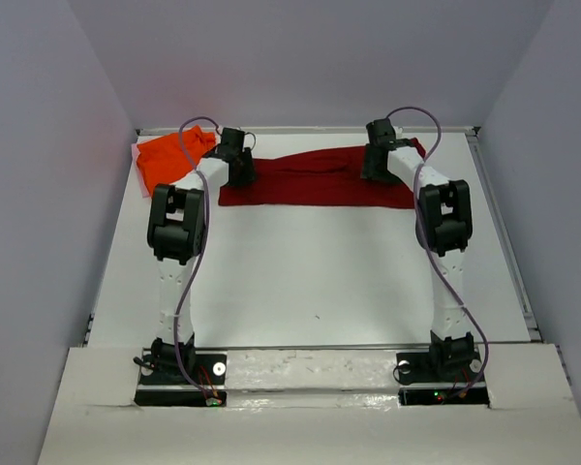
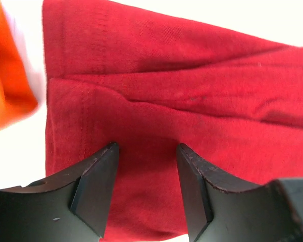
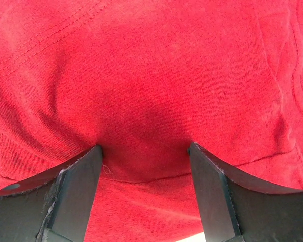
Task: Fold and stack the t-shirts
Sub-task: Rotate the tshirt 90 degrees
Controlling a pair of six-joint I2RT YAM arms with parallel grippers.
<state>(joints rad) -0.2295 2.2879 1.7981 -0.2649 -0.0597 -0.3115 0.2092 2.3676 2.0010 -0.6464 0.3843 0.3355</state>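
Observation:
The dark red t-shirt (image 1: 315,179) lies folded into a long band across the far part of the table. The orange t-shirt (image 1: 167,161) sits folded at the far left, just beside the red one's left end. My left gripper (image 1: 240,176) is down over the red shirt's left end, near its front edge. In the left wrist view it (image 2: 147,151) is open, with red cloth (image 2: 156,80) flat between the fingertips and orange cloth (image 2: 7,75) at the left. My right gripper (image 1: 378,172) is down over the right end. It (image 3: 144,148) is open wide on the red cloth (image 3: 151,70), with nothing pinched.
The white table (image 1: 310,281) is walled by grey panels on the left, back and right. A raised rim (image 1: 508,242) runs along its right side. Both arm bases (image 1: 179,373) (image 1: 445,363) are fixed at the near edge.

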